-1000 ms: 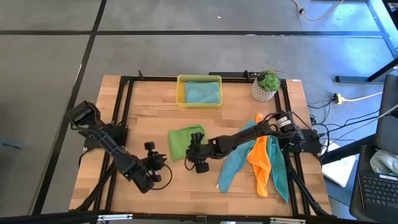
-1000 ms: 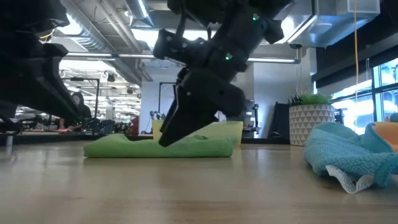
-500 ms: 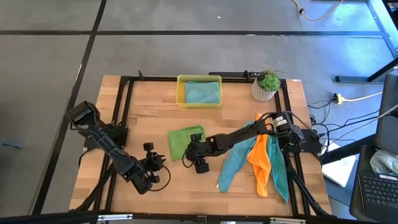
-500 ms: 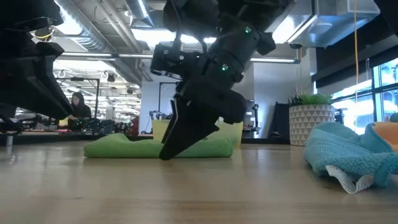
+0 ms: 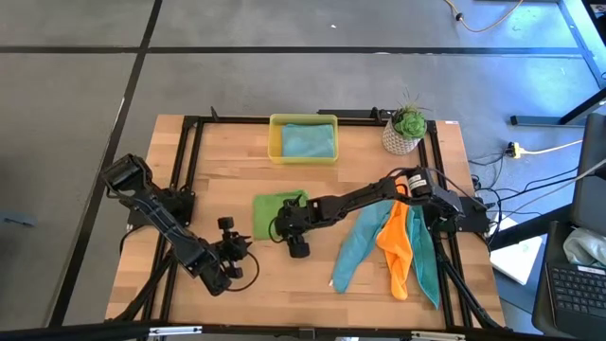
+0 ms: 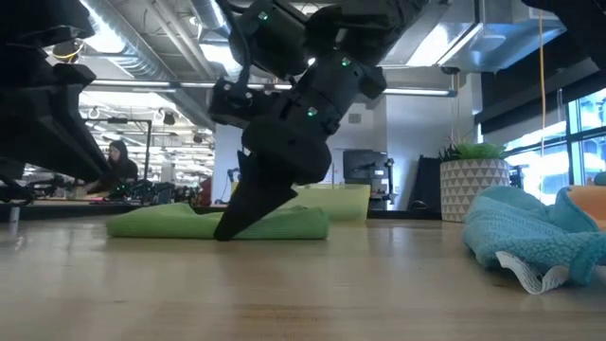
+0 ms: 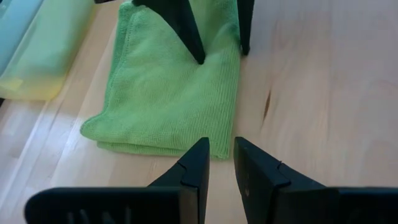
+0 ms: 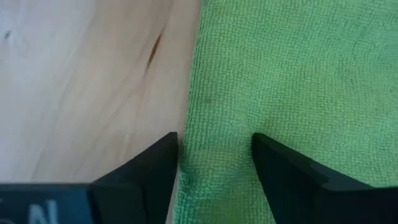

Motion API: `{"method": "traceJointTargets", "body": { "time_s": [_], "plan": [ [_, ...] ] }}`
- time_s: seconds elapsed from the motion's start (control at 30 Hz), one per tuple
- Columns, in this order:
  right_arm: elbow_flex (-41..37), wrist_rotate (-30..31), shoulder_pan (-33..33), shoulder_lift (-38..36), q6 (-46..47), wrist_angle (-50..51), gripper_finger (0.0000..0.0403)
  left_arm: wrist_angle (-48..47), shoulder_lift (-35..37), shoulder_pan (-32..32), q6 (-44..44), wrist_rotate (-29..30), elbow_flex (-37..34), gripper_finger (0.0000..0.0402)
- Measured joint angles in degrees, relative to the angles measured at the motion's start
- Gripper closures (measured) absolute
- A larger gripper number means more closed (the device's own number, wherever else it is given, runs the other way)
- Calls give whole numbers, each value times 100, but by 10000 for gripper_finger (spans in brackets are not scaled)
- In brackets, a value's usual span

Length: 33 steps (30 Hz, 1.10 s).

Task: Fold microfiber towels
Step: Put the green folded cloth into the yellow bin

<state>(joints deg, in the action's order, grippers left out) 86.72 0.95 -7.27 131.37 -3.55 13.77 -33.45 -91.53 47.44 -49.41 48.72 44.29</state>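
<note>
The folded lime green towel (image 5: 270,210) lies flat on the table, left of centre. My right gripper (image 5: 284,227) slants down onto the towel's near-right edge and is open. One finger (image 7: 189,37) is over the cloth and the other (image 7: 244,28) is beside it. My left gripper (image 5: 232,251) waits just near-left of the towel, open by a narrow gap (image 7: 221,158), holding nothing. A teal towel (image 5: 305,140) lies in the yellow tray (image 5: 275,142). Two teal towels (image 5: 358,248) (image 5: 424,258) and an orange one (image 5: 396,242) lie crumpled at the right. My right gripper straddles the green towel's near-right edge (image 8: 193,149), which lies between its open fingers. One fingertip (image 7: 198,57) rests on top of the cloth, and the other fingertip (image 7: 244,48) stands at the edge on the wood. The fingers slant down from the table's right. The towel lies flat on the table.
A potted plant (image 5: 405,128) stands at the far right corner. A black frame (image 5: 189,123) runs round the tabletop. Bare wood (image 5: 284,284) lies along the near edge. In the low view, a person (image 6: 118,152) shows in the room beyond the table.
My right gripper has sunk and gone toward the table's left, onto the green towel's near-right edge. The folded towel has slid a little toward the table's left, still flat.
</note>
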Motion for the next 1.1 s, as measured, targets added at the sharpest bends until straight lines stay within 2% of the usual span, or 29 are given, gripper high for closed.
{"method": "traceJointTargets", "body": {
  "time_s": [0.17, 0.43, 0.47, 0.6, 0.73, 0.83, 0.93, 1.1],
  "plan": [
    [-2, 40, -4, 26, 43, -163, 245, 4, 2, 0, 2, 1, 0, 335],
    [-2, 139, 1, 37, -13, -220, 380, 8, 2, -1, -6, 1, 0, 335],
    [-2, 138, 2, 37, -23, -218, 387, 7, 2, 0, -9, 1, 0, 335],
    [-5, 134, -7, -23, -109, -195, 387, 9, 2, 0, -15, 1, 0, 335],
    [-85, 129, -3, -467, -146, 212, 392, 17, 4, 0, -15, 1, 0, 335],
    [-111, 356, 71, -873, -322, 700, 392, 22, 4, 0, -13, 1, -2, 335],
    [99, 695, 244, -1282, -452, 1134, 392, 44, 5, 0, -11, -2, -4, 335],
    [493, 759, 540, -1511, -604, 1813, 392, 87, 7, 0, -7, -4, -4, 335]
  ]
}}
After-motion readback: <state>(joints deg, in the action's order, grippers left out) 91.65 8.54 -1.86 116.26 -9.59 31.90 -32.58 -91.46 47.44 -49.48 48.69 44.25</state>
